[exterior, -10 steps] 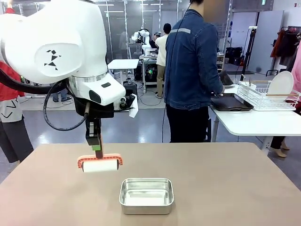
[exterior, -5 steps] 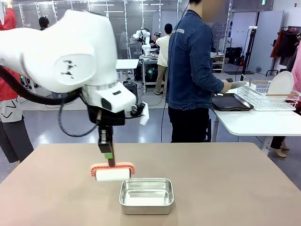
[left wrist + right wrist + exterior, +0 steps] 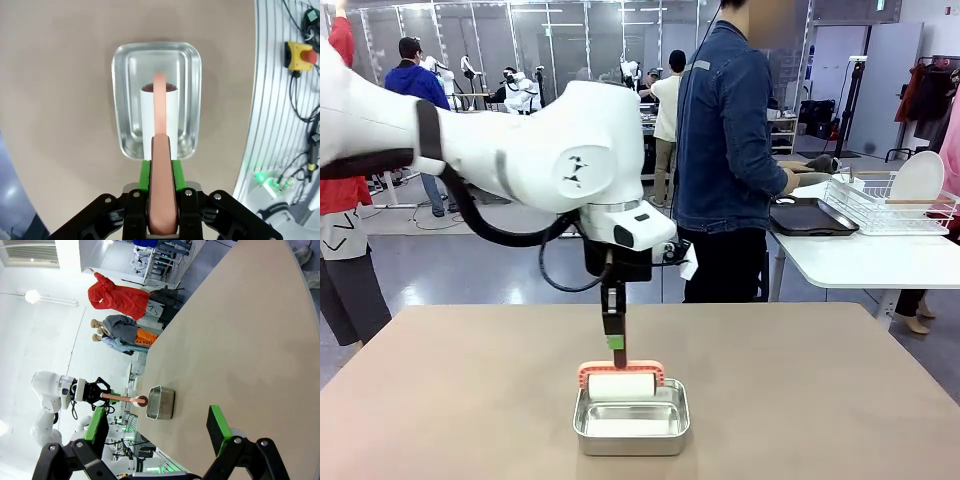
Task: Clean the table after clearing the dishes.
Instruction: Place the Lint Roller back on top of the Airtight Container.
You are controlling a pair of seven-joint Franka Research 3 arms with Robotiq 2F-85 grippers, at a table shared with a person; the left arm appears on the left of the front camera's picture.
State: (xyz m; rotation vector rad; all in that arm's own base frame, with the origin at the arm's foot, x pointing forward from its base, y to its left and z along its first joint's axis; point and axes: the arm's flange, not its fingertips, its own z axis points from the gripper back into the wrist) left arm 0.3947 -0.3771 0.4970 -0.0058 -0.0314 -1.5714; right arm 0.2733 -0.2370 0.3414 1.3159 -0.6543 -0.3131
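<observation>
On the tan table [image 3: 820, 390] stands a small steel pan [image 3: 582, 425]. My left gripper [image 3: 614, 345] is shut on the salmon handle of a roller [image 3: 620, 383], whose white roll hangs at the pan's far rim, partly inside it. In the left wrist view the left gripper [image 3: 162, 172] looks straight down the handle at the roller [image 3: 159, 117] over the pan [image 3: 119, 100]. My right gripper [image 3: 157, 425] stands open above the table's edge [image 3: 240, 340], far from the pan [image 3: 161, 402]. One of the dishes, a white plate [image 3: 917, 178], stands in a wire rack.
A person in a denim jacket [image 3: 725, 130] stands beyond the far edge, turned to a white side table [image 3: 860, 262] with the wire rack [image 3: 880, 208] and a dark tray [image 3: 810, 217]. Tan tabletop lies bare around the pan.
My left arm has swung to the right with the roller, from left of the pan to over it. The person's hands have moved toward the rack.
</observation>
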